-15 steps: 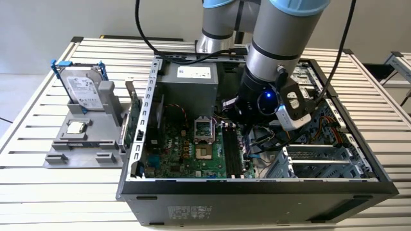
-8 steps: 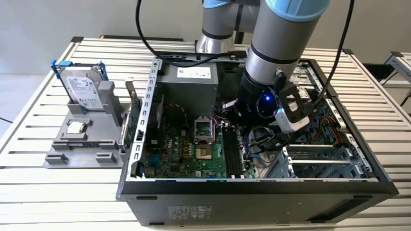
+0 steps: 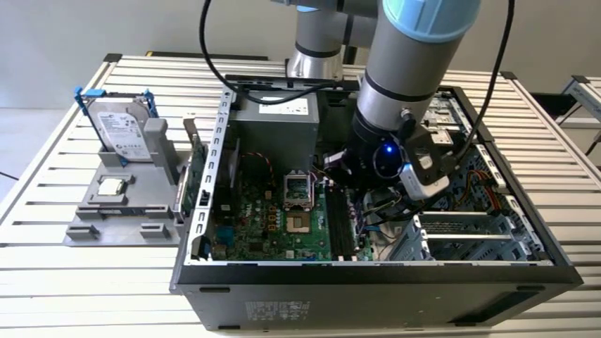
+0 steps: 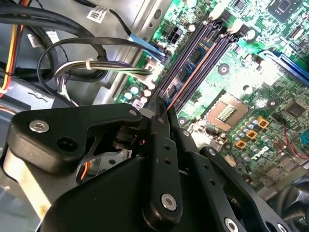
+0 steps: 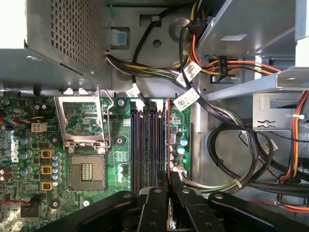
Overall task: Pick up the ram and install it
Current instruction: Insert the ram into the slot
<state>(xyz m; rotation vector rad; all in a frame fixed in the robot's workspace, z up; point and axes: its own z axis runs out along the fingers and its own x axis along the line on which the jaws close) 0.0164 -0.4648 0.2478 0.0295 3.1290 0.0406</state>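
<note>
We see even, soft daylight; glare whitens the green motherboard (image 4: 251, 63); the black gripper linkage (image 4: 159, 183) blurs close.

ram (image 5: 167, 145) edge-on, tool (image 5: 168, 180) hiding its end

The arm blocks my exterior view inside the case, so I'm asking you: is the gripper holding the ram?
Observer: Yes. In the first wrist view the gripper is closed on the ram, which shows as a thin edge.
Operator: Where is it relative to the slots?
Observer: It lies lengthwise along the slot nearest the cables. I cannot tell whether it is seated.
Operator: And the other slots?
Observer: The neighbouring slots look empty.
</note>
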